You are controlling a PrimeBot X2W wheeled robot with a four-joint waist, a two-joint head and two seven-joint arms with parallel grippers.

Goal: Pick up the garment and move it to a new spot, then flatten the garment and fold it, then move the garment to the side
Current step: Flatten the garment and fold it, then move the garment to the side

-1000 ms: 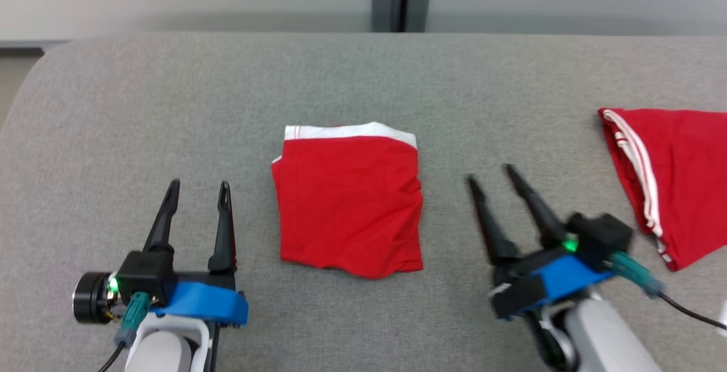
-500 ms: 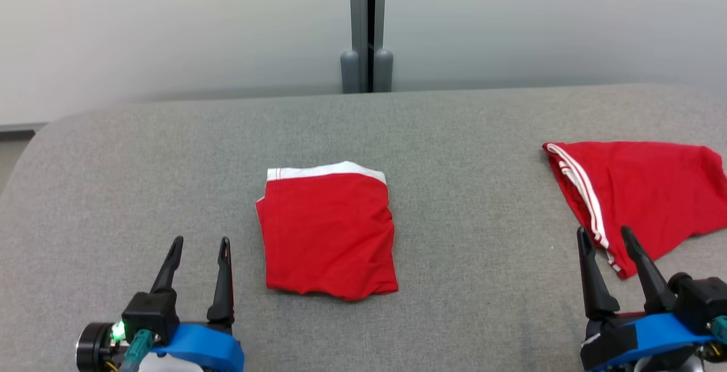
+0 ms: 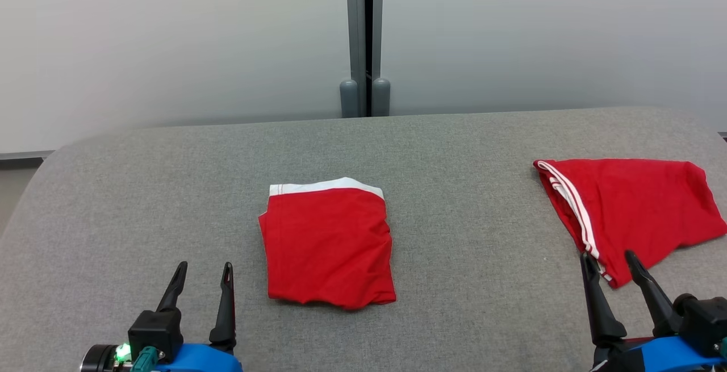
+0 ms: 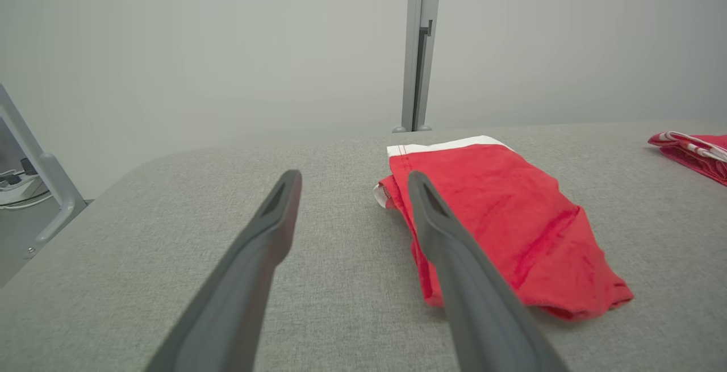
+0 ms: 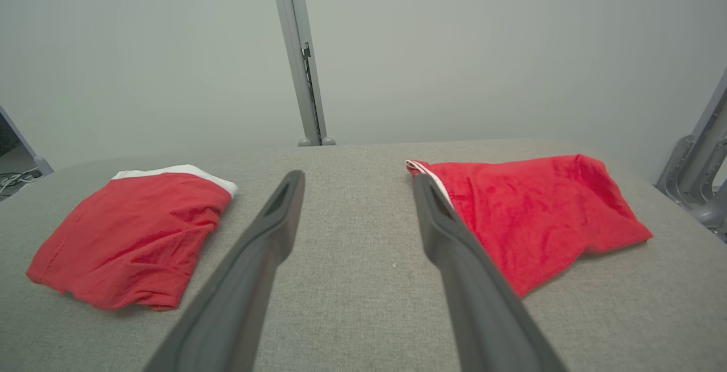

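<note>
Left gripper and right gripper spread, empty; folded garment between; red cloth rightward.

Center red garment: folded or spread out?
Folded. The center garment lies as a compact rectangle; stacked layers show at its left corner.

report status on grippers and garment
Left gripper open, empty. Right gripper open, empty, tips by the second red garment. Folded red garment centre of grey surface, unheld. Path to it clear.
</note>
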